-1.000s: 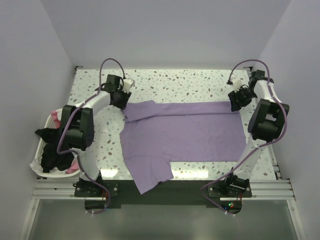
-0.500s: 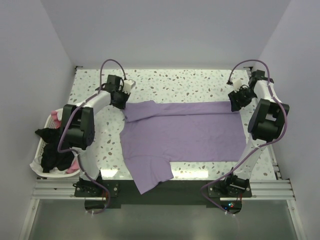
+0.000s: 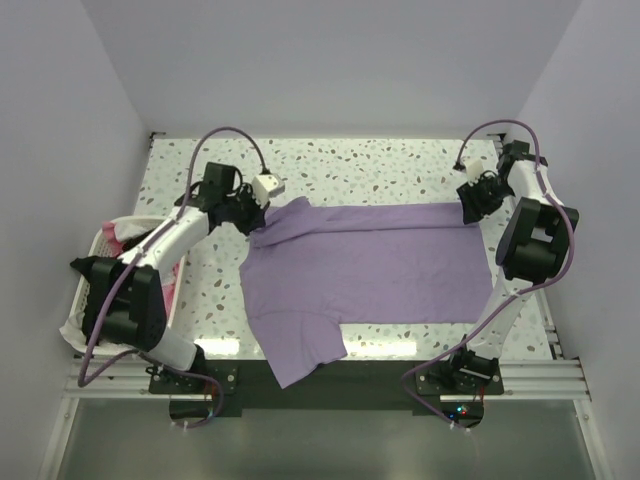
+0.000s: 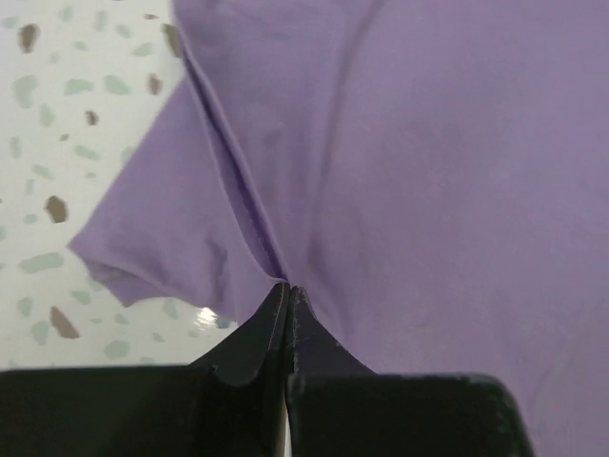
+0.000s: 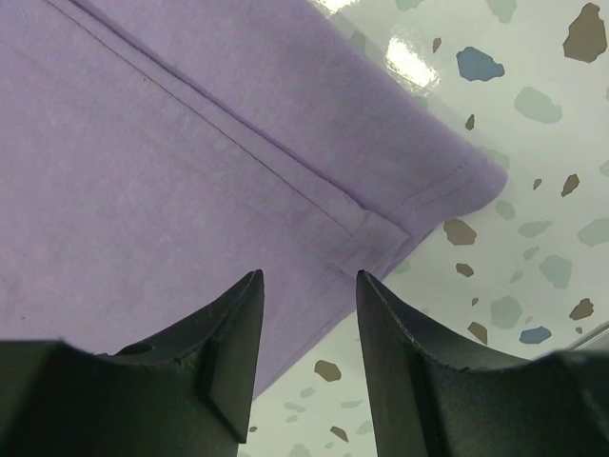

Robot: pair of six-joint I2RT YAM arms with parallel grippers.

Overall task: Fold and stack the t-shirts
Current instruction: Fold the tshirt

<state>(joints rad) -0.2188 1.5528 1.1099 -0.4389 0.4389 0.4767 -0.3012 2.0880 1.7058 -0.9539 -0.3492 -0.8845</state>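
while the lilac-purple short-sleeved cloth t-shirt (image 3: 370,265) lies spread across most of the speckled white worktop (image 3: 350,170), its far edge is doubled over into a long narrow band, which i take to be the first fold being set. one part of the shirt at the near left droops off the worktop's front edge.

the left gripper (image 4: 287,290) sits at the far left end of that band. its fingers are pressed together with a ridge of lilac cloth pinched between them, and creases run out from the pinch. that hold probably serves to pull the band taut or carry it further toward the near side.

the right gripper (image 5: 306,286) is at the far right corner of the shirt. its fingers stand apart with nothing between them, and the stitched hem corner lies flat on the worktop just under the gap. i judge it placed to close on that corner, so that both ends of the band can be moved together and the fold stays straight.

a white plastic laundry basket (image 3: 75,330) stands at the left edge of the worktop, holding a black garment (image 3: 84,268) and a pink garment (image 3: 122,233), so most of the folding and all of the stacking looks undone.
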